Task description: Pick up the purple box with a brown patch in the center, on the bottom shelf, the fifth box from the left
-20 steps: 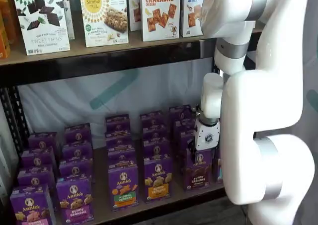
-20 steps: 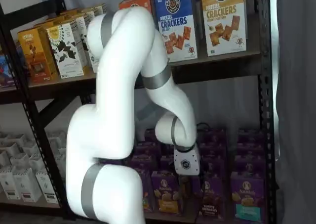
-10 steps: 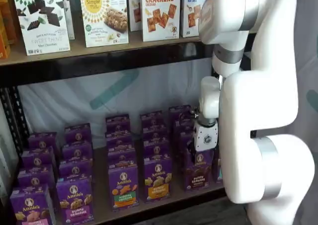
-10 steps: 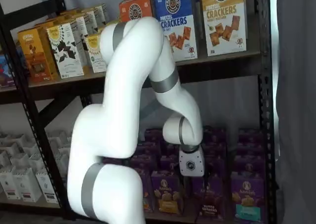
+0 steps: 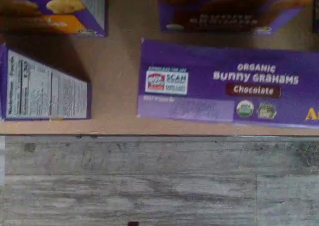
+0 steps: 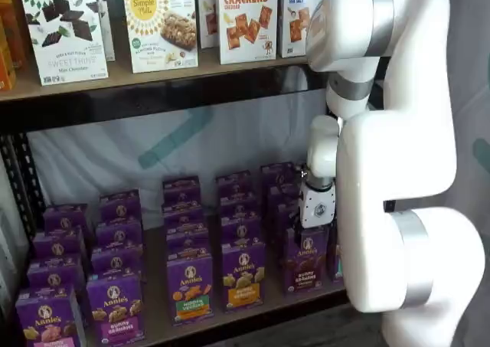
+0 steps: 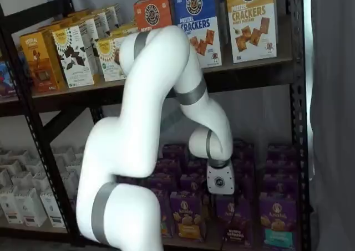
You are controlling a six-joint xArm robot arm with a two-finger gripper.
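Observation:
The purple box with the brown patch (image 6: 305,261) stands upright at the front of the bottom shelf (image 6: 155,309), and it shows in both shelf views (image 7: 237,220). In the wrist view its top face (image 5: 229,86) reads "Bunny Grahams Chocolate", close to the shelf's front edge (image 5: 119,128). My gripper (image 6: 316,226) hangs just above this box, and its white body also shows in a shelf view (image 7: 221,191). Its black fingers are not plainly seen, but they are open.
Rows of similar purple boxes fill the bottom shelf, with an orange-yellow patch box (image 6: 243,274) to the left and a teal patch box (image 7: 275,220) to the right. Cracker boxes (image 6: 246,19) stand on the upper tier. Grey floor (image 5: 149,181) lies below the shelf edge.
The arm has swung to the right, carrying the gripper sideways to a spot over the brown patch box. The boxes have not moved.

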